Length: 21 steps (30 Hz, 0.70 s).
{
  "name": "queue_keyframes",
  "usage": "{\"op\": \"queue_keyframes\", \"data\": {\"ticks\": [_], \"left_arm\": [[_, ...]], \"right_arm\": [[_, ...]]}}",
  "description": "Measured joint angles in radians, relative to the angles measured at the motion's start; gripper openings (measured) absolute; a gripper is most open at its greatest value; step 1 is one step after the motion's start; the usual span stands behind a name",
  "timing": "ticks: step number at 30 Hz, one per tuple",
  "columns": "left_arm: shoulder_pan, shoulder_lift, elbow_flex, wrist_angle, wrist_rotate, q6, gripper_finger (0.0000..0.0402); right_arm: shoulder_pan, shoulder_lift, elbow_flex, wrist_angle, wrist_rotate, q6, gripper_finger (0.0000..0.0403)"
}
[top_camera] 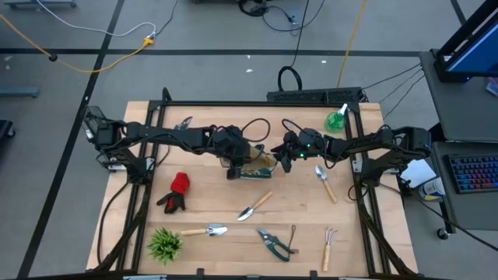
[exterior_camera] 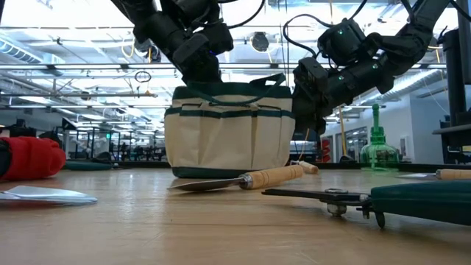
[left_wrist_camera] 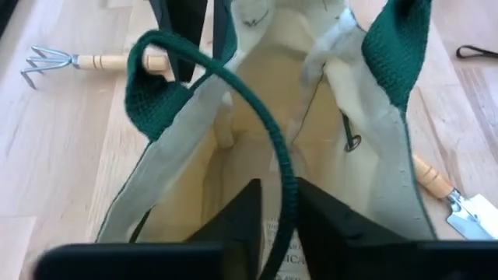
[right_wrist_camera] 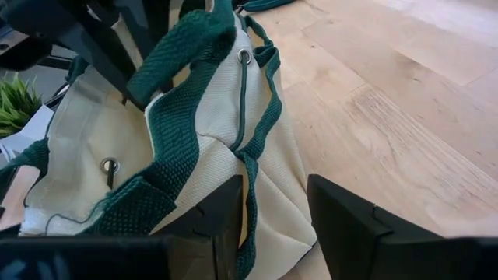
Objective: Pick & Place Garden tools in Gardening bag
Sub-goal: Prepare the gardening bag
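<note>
I see the bag [right_wrist_camera: 210,132]: matt cream canvas, coarse knitted green trim, metal eyelets. Table [top_camera: 358,233]: pale smooth wood grain. Trowel [exterior_camera: 243,179]: glossy varnished wooden handle, dull metal blade. Glove [exterior_camera: 29,157]: red cloth.

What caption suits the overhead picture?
Two grippers, left and right, meet at the gardening bag, tools scattered around.

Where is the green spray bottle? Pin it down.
In the high view the green spray bottle stands near the table's far right corner, beyond the right arm and right of the gardening bag.

Cream gardening bag [exterior_camera: 228,132], dark green trim
</note>
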<state>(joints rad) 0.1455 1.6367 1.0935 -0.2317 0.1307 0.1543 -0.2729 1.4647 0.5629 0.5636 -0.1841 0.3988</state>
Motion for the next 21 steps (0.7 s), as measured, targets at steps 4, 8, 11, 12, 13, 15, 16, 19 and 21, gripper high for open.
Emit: {"op": "queue_keyframes", "data": {"ticks": [4, 8, 11, 12, 13, 15, 16, 19, 21], "left_arm": [[0.0, 0.0, 0.0, -0.002, 0.0, -0.001, 0.0011], [0.0, -0.001, 0.0, -0.002, 0.0, -0.002, 0.0027], [0.0, -0.017, 0.0, -0.001, 0.0, -0.002, 0.0033], [0.0, -0.022, 0.001, 0.005, 0.0, -0.001, 0.003], [0.0, -0.034, 0.001, -0.006, 0.0, 0.001, 0.0026], [0.0, -0.055, 0.001, -0.014, -0.007, 0.001, 0.0014], [0.0, -0.066, 0.006, -0.005, -0.018, 0.001, 0.001], [0.0, -0.103, 0.006, -0.009, -0.07, 0.002, 0.0011], [0.001, -0.124, 0.006, -0.004, -0.1, 0.021, 0.0023]], "right_arm": [[0.0, 0.0, 0.0, 0.0, 0.0, 0.0, 0.0141], [0.0, 0.0, 0.0, 0.0, 0.0, 0.0, 0.0141], [0.0, 0.0, 0.0, 0.0, 0.0, -0.007, 0.0141], [0.0, 0.0, 0.0, 0.0, 0.0, -0.016, 0.0141], [0.0, 0.0, 0.0, 0.0, 0.0, -0.025, 0.0141], [0.0, 0.0, 0.0, 0.0, 0.0, -0.029, 0.0141], [0.0, 0.0, 0.0, -0.001, 0.0, -0.029, 0.0141], [0.0, 0.0, 0.0, -0.003, 0.0, -0.03, 0.0141], [0.0, 0.0, 0.0, -0.008, -0.001, -0.029, 0.0141]]}}
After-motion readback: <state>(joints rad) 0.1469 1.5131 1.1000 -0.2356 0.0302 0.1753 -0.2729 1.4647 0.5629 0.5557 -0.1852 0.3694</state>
